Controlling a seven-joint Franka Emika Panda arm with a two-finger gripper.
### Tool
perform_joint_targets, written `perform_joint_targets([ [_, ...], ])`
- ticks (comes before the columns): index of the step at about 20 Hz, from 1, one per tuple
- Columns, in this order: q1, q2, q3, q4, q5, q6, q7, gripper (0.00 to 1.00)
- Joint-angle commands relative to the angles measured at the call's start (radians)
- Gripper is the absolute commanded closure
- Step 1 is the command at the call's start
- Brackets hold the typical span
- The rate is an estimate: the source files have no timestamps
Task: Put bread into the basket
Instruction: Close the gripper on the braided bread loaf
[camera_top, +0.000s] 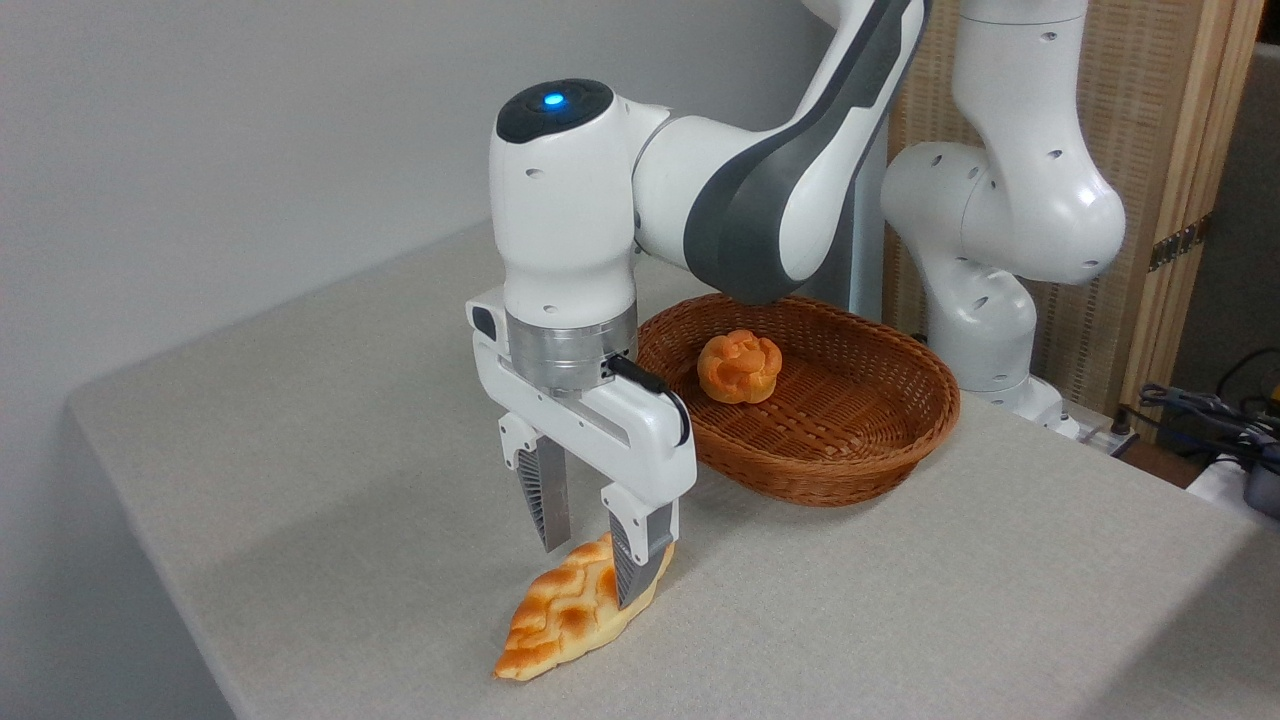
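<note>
One end of the bread (570, 615) is lying hidden behind the nearer finger (635, 555), low in the frame's centre on the table (300, 450). Straddling that far end, the gripper (590, 545) is standing open, fingers either side; contact is hard to make out. Farther back, right of centre, the basket (850, 470) is sitting well apart, holding a round bun (739, 366).

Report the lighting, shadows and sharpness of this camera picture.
Camera view: soft, even light; a faint shadow lies on the table beneath the gripper and beside the braided bread; the arm darkens the basket at its rear rim; no harsh glare; the foreground is sharp, the cables at the right edge slightly softer.
</note>
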Motion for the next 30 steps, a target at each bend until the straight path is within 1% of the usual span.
perform_joint_targets([
  [1, -0.006, 0.000, 0.004, -0.018, 0.018, 0.026, 0.018, 0.00],
  [4, -0.006, 0.000, 0.004, -0.018, 0.042, 0.026, 0.018, 0.00],
  [15, -0.006, 0.006, 0.004, -0.018, 0.042, 0.026, 0.017, 0.00],
  [16, -0.006, 0.009, 0.004, -0.018, 0.042, 0.028, 0.017, 0.03],
  [17, -0.006, 0.010, 0.003, -0.018, 0.042, 0.028, 0.017, 0.17],
  [18, -0.006, 0.010, 0.003, -0.018, 0.042, 0.028, 0.017, 0.29],
  [19, -0.004, 0.011, 0.003, -0.018, 0.042, 0.028, 0.017, 0.43],
  [20, -0.006, 0.014, 0.003, -0.018, 0.042, 0.028, 0.018, 0.53],
  [21, -0.004, 0.019, 0.003, -0.018, 0.042, 0.028, 0.018, 0.60],
  [22, -0.006, 0.020, 0.003, -0.018, 0.042, 0.028, 0.018, 0.62],
  [30, -0.006, 0.017, 0.001, -0.011, 0.042, 0.023, 0.017, 0.62],
])
